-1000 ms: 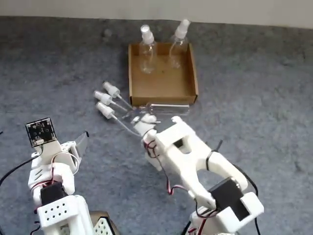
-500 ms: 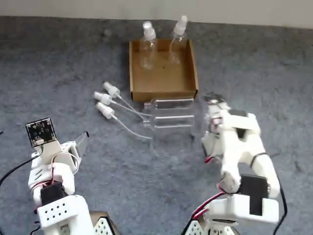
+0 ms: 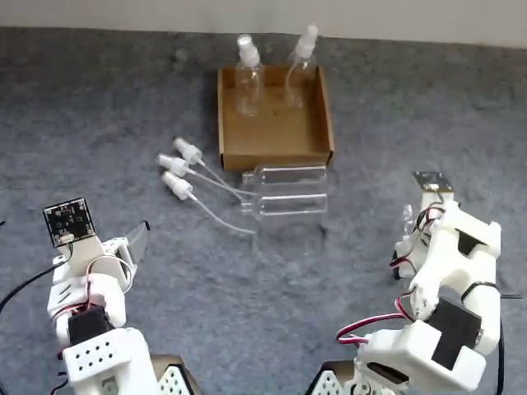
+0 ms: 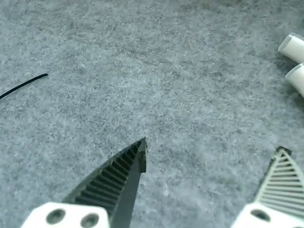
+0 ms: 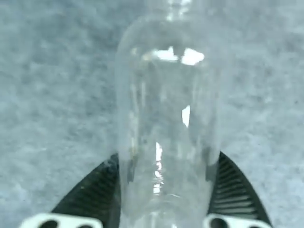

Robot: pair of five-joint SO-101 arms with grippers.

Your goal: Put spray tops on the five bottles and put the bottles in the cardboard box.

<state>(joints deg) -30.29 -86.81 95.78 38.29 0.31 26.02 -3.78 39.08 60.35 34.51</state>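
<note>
The cardboard box (image 3: 276, 141) lies at the far middle of the carpet, with two capped bottles (image 3: 249, 76) (image 3: 301, 67) standing along its far side. Two clear uncapped bottles (image 3: 284, 174) (image 3: 290, 204) lie side by side just in front of the box. Left of them lie three white spray tops (image 3: 177, 169) with long tubes; two of them (image 4: 295, 47) appear in the left wrist view. My right gripper (image 5: 166, 192) (image 3: 409, 229) is at the right, shut on a third clear bottle (image 5: 166, 118) (image 3: 407, 219). My left gripper (image 4: 212, 146) (image 3: 133, 243) stands open over bare carpet at the near left.
Grey carpet covers the whole table. A thin black cable (image 4: 21, 84) lies on the carpet ahead of the left gripper. Open carpet lies between the two arms and right of the box.
My right arm has swung from the lying bottles in the middle out to the right, carrying one clear bottle with it. The left arm has stayed still.
</note>
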